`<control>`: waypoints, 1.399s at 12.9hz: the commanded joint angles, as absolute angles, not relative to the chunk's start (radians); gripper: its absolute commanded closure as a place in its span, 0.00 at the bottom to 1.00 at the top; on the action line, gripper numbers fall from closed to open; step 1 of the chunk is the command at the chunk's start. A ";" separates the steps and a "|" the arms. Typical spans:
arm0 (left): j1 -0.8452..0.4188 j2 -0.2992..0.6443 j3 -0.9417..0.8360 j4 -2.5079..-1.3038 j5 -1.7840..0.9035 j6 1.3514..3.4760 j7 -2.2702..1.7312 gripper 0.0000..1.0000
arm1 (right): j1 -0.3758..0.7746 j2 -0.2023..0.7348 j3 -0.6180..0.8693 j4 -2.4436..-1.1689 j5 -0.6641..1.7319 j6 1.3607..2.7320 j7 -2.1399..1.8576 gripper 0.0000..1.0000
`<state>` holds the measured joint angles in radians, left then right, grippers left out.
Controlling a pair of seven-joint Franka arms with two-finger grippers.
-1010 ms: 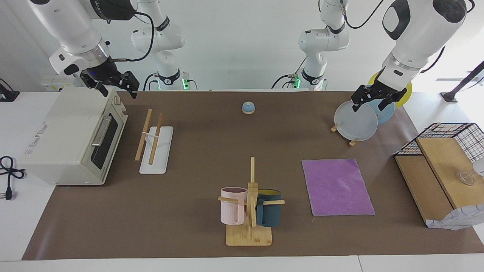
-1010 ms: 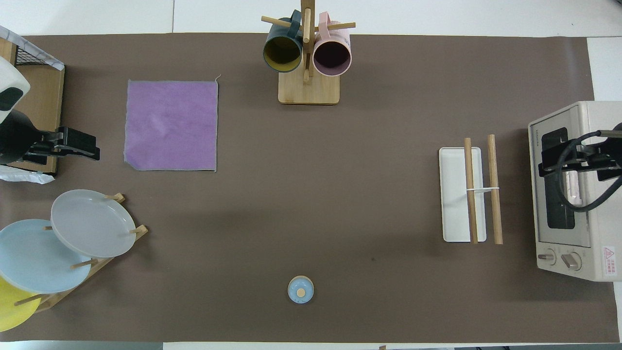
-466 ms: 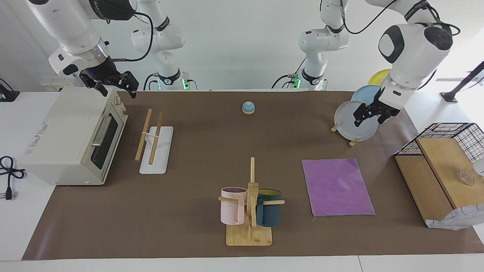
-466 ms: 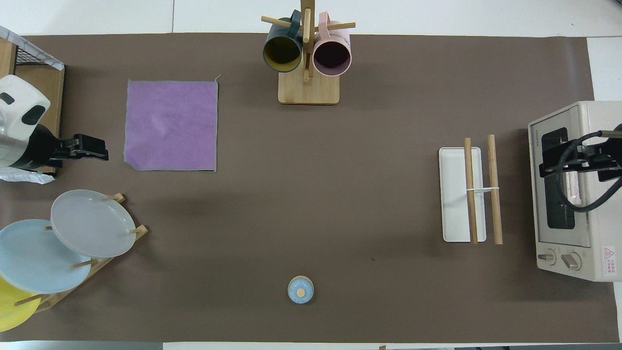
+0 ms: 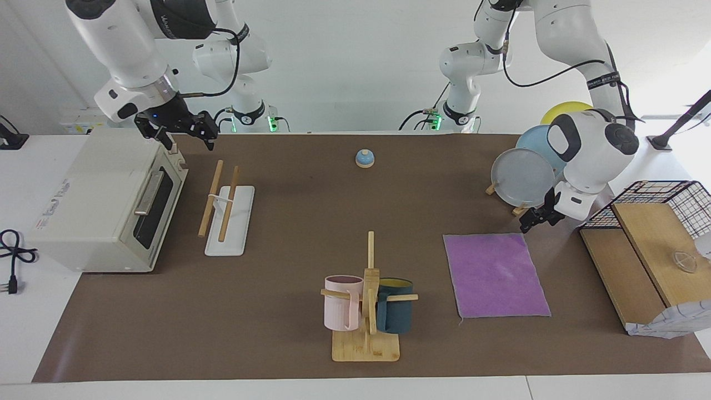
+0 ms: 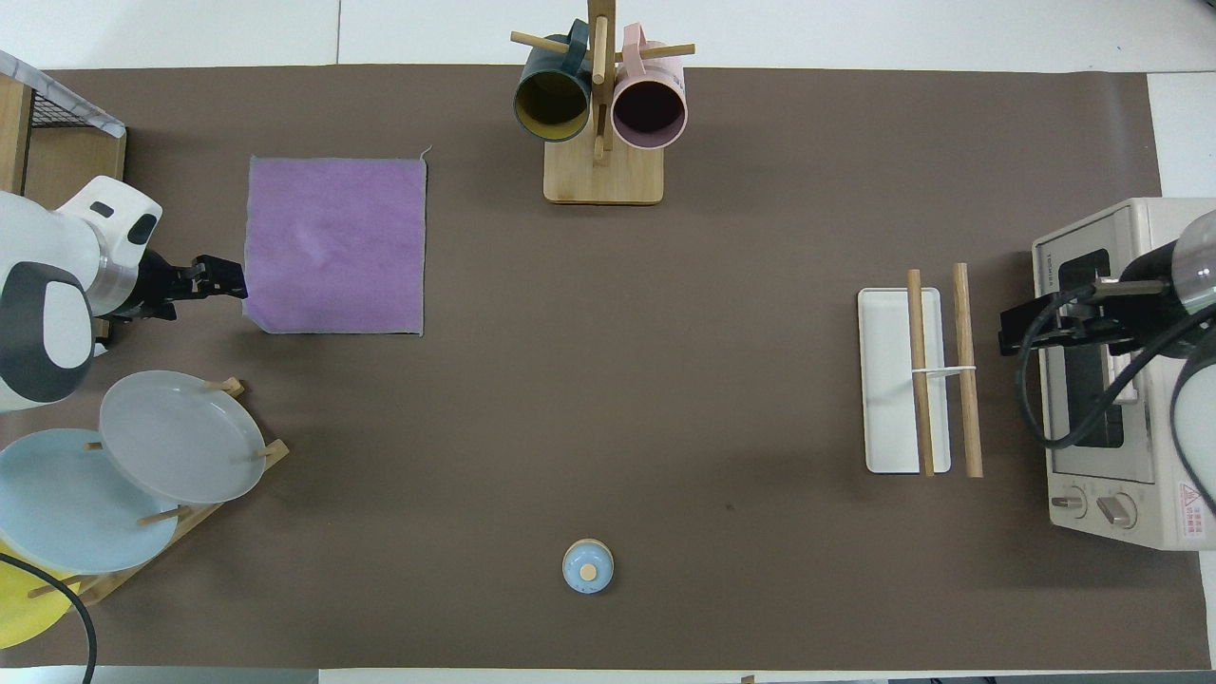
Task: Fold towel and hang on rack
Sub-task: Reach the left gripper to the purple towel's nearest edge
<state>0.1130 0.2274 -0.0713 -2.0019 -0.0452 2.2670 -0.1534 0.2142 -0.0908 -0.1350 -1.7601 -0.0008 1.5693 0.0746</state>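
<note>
Right now your left gripper (image 5: 534, 221) is hanging low beside the corner of the towel (image 5: 496, 275) that lies nearest the robots, at the left arm's end of the table; whether it is touching the cloth you cannot tell. Its fingers are spread wide and holding nothing. The towel is lying flat and unfolded, purple face up, on the brown mat (image 5: 289, 222), farther from the robots than the plate stand (image 5: 519, 210) with its grey plate (image 5: 521, 178). Your right gripper (image 5: 183, 133) is hovering with its fingers spread wide, empty, over the toaster oven (image 5: 100, 200) at its edge toward the rack (image 5: 225, 208). The rack is standing bare just beside the oven. A mug tree (image 5: 366, 300) is standing between rack and towel, farther out.
</note>
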 commanded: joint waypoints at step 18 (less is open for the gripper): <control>0.094 0.268 -0.081 -2.066 -0.083 2.361 -0.279 0.71 | 0.227 -0.146 -0.140 -1.848 0.184 1.623 0.207 0.00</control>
<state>0.1056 0.2719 -0.0901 -2.0478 -0.0703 2.3319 -0.2699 0.2306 -0.1227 -0.1409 -1.8155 0.1507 1.5931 0.1674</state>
